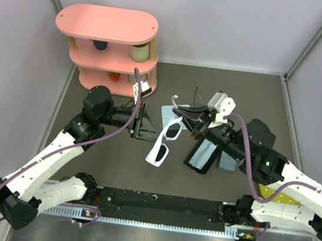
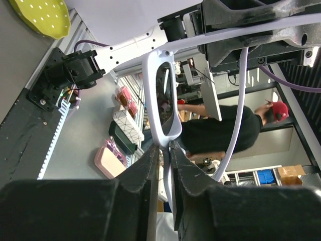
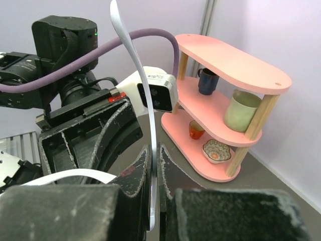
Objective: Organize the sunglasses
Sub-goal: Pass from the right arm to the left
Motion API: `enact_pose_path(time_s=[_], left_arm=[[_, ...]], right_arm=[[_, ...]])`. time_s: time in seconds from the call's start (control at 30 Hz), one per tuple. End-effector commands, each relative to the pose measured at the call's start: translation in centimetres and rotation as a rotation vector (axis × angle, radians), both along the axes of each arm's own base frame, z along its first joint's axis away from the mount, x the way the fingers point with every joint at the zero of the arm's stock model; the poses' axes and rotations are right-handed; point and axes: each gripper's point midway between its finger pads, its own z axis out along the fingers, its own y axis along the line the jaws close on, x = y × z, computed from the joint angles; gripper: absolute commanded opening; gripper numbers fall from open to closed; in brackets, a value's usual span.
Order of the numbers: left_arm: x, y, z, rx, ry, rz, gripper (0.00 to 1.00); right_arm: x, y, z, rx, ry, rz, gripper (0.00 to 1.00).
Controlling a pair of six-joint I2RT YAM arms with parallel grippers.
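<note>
**White pair gripped from both sides**

The white sunglasses (image 1: 165, 139) are held tilted above mid-table (image 1: 241, 95), between the two arms. The right gripper (image 3: 154, 160) is clamped on one white temple arm. The left gripper (image 2: 164, 163) pinches the bridge between the lenses, jaws nearly together.

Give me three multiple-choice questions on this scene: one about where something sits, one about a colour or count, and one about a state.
1. Where does the pink shelf stand?
A. far left corner
B. far right corner
C. near right corner
2. How many tiers does it have?
A. two
B. three
C. four
3. The right arm's fingers are:
A. wide open
B. shut on nothing
C. shut on a temple of the white sunglasses

Answers: A, the overhead view shows it in the far left corner; B, three pink boards are stacked on posts; C, the white temple runs between the closed fingers.
</note>
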Motion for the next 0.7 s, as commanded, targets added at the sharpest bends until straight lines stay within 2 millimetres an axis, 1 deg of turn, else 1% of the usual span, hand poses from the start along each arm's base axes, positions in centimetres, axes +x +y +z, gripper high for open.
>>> enact_pose_path(time_s=[0.0, 0.03, 0.07, 0.17, 0.3, 0.37, 0.4, 0.43, 0.47, 0.5, 0.57, 0.63, 0.67], left_arm=[[-1.3, -0.1, 1.3, -0.06, -0.061, -0.062, 0.16], [-1.2, -0.1, 1.3, -0.068, -0.067, -0.062, 0.14], [-1.3, -0.1, 1.4, -0.073, -0.058, -0.066, 0.07], [-1.4, -0.3, 1.5, -0.083, -0.051, -0.072, 0.0], [-1.1, -0.4, 1.3, -0.081, -0.048, -0.06, 0.0], [-0.9, -0.5, 1.1, -0.078, -0.049, -0.049, 0.0], [-0.8, -0.5, 1.0, -0.077, -0.051, -0.045, 0.0], [-0.8, -0.5, 0.8, -0.074, -0.052, -0.045, 0.0], [-0.7, -0.6, 0.6, -0.071, -0.056, -0.045, 0.0], [-0.5, -0.6, 0.3, -0.064, -0.055, -0.041, 0.0], [-0.5, -0.7, 0.1, -0.06, -0.071, -0.043, 0.0], [-0.3, -0.7, -0.1, -0.051, -0.079, -0.04, 0.0], [-0.1, -0.8, -0.3, -0.049, -0.095, -0.033, 0.0]], right_arm=[[-1.2, -0.4, 2.8, 0.077, -0.029, 0.037, 0.0], [-1.2, -0.3, 2.5, 0.068, -0.026, 0.042, 0.0], [-1.2, -0.4, 2.4, 0.064, -0.023, 0.044, 0.0], [-1.4, -0.2, 2.0, 0.052, -0.013, 0.052, 0.0], [-1.4, -0.2, 1.5, 0.051, 0.01, 0.054, 0.0], [-0.8, -0.6, 1.1, 0.048, 0.048, 0.016, 0.0], [-0.6, -0.9, 1.2, 0.052, 0.058, 0.001, 0.02], [-0.4, -1.3, 1.3, 0.059, 0.066, -0.023, 0.08], [-0.3, -1.7, 1.6, 0.076, 0.078, -0.033, 0.24], [-0.2, -2.1, 1.1, 0.066, 0.097, -0.048, 0.32], [-0.2, -3.3, 1.6, 0.096, 0.111, -0.077, 0.41], [-0.3, -4.2, 1.7, 0.113, 0.124, -0.094, 0.45], [-0.6, -5.1, 2.2, 0.136, 0.127, -0.093, 0.46]])
